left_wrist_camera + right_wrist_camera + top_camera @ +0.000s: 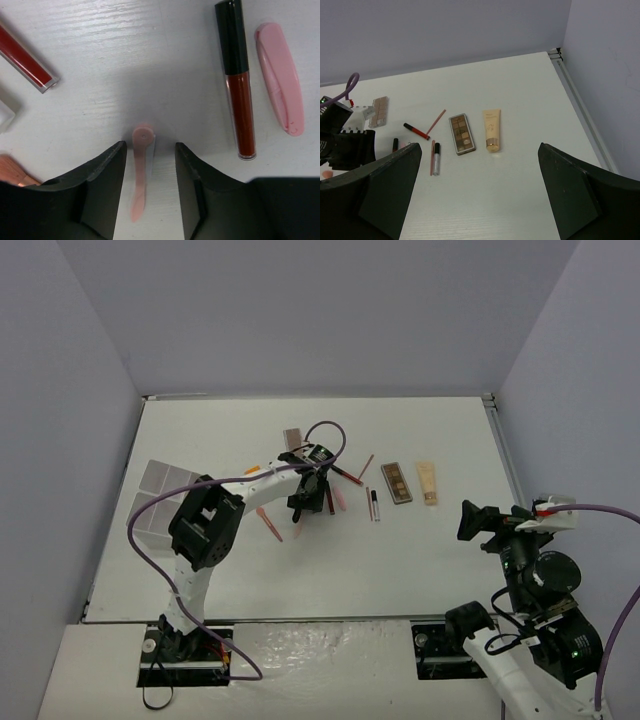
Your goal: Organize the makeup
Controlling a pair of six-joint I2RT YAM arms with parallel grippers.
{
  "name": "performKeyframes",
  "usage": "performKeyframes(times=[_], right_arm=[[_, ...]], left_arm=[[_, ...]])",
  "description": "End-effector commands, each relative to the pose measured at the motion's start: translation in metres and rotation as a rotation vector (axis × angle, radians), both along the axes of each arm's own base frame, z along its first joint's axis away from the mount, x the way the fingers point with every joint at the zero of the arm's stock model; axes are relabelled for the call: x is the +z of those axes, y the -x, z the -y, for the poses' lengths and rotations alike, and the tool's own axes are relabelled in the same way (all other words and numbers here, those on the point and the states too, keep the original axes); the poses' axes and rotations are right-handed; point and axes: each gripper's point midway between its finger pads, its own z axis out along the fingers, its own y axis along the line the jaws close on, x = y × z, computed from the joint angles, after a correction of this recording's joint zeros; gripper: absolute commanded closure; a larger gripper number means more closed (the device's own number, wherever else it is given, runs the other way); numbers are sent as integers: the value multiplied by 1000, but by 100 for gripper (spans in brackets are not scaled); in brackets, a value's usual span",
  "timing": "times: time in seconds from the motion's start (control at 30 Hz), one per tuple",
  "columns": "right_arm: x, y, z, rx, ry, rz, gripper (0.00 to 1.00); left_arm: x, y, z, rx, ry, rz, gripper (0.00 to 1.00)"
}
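So the left fingers are spread apart and sitting low over the bench, one on each side of a little pink stick. They're not clamped on it, and you can see a strip of bench between it and the right-hand one. Off to one side lies a dark-red gloss stick with a black cap, and a flat pink piece next to that, close but not touching. Another red stick pokes in at the upper left corner of the wrist view. The rest of the makeup is strung loosely across the middle of the bench: a brown palette with the beige tube just beside it, a clear stick nearer the arm, and a second palette further back. The white box hugs the left edge, well apart from all that. The right fingers are splayed wide with nothing between them, parked over by the right edge — lots of bare bench along the near side and toward the back edge.
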Motion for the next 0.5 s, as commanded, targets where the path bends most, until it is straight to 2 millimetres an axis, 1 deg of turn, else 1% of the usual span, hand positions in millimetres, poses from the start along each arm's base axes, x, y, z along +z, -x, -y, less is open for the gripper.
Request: performKeyframes(times=[0.0, 0.13, 0.17, 0.23, 0.33, 0.4, 0.43, 0.47], right_arm=[[16, -4, 1, -13, -16, 70, 0], [17, -3, 2, -13, -18, 75, 0], [17, -3, 2, -13, -19, 77, 0], [17, -2, 2, -14, -20, 81, 0], [17, -1, 2, -11, -23, 88, 0], [17, 0, 2, -11, -24, 89, 0], [17, 0, 2, -11, -22, 90, 0], [17, 1, 2, -8, -23, 93, 0]], left_arm=[[5, 7, 0, -3, 30, -8, 71], [13, 6, -1, -11, 39, 8, 85], [18, 5, -1, -13, 46, 21, 87], [28, 3, -1, -17, 62, 52, 89], [49, 0, -8, -13, 64, 111, 93], [68, -1, -14, -5, 70, 154, 94], [81, 0, -21, 8, 71, 189, 94], [88, 1, -24, 12, 79, 205, 94]])
